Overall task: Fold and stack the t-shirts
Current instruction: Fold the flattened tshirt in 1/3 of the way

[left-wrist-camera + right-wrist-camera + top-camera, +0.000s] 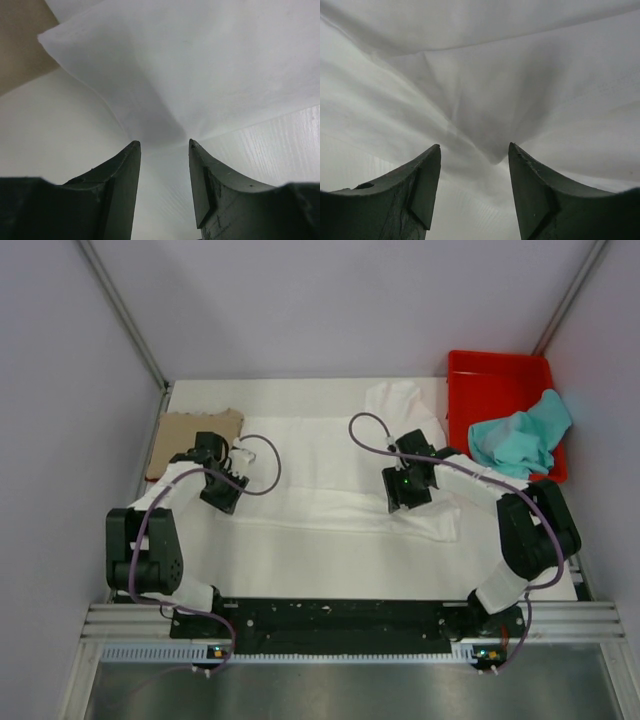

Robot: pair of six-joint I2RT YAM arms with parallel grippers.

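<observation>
Left gripper (164, 145) and right gripper (474, 147) both stand parted, gripping nothing, low over opposite ends of the white cloth t-shirt (325, 465) spread mid-table, evidently placed for folding.

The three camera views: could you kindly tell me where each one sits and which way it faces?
Top external: above and behind the arm bases, looking down; both arms show over the white t-shirt.
Left wrist: on the left arm, looking past the open left gripper at white cloth and the tan cardboard.
Right wrist: on the right arm, looking past the open right gripper at white cloth.
Both wrist views share the white t-shirt.
</observation>
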